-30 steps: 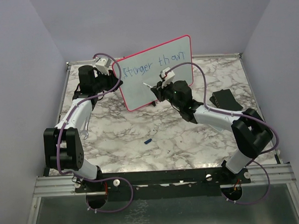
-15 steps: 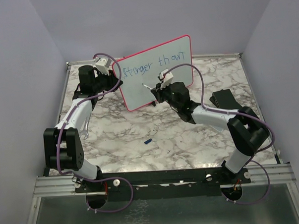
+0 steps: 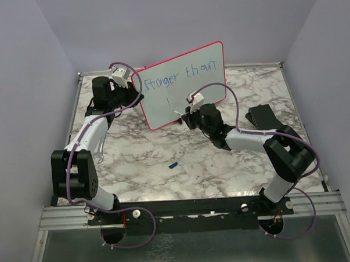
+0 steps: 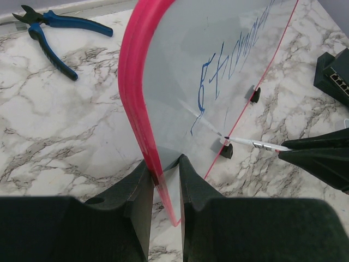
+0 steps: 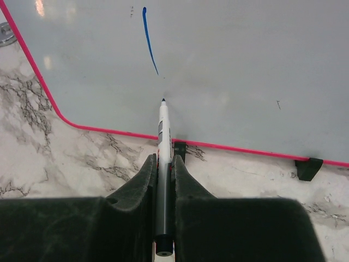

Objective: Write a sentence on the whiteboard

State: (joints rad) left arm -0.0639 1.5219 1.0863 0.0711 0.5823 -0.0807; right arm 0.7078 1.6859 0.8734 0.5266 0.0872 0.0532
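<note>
Across the upper middle of the overhead view, the whiteboard [image 3: 159, 111] stands tilted on the marble table [image 3: 141, 150]. The sentence [image 3: 181, 74] so far reads "Stronger than" along the top, with one short blue stroke [image 3: 169, 100] beneath it. The left gripper [image 3: 140, 99] is at the board's left edge, and the right gripper [image 3: 186, 113] sits low before its face with a marker [image 3: 180, 111]. A small blue piece [image 3: 173, 165] lies well apart at lower centre. In the left wrist view, the left pincer is clenched on the pink frame at bottom centre, bracing the board, and blue pliers [image 4: 54, 33] lie at upper left. In the right wrist view, the right pincer grasps the marker barrel at lower centre, its tip just under the stroke. I cannot tell whether the tip touches the board. As I judge it, too much pressure could tip the board back on its black feet [image 5: 308, 168] or twist it in the left clamp, skewing the letters. The barrel could also slide between the narrow fingers and leave faint lines. This row sits low, so the letters may run into the frame.
</note>
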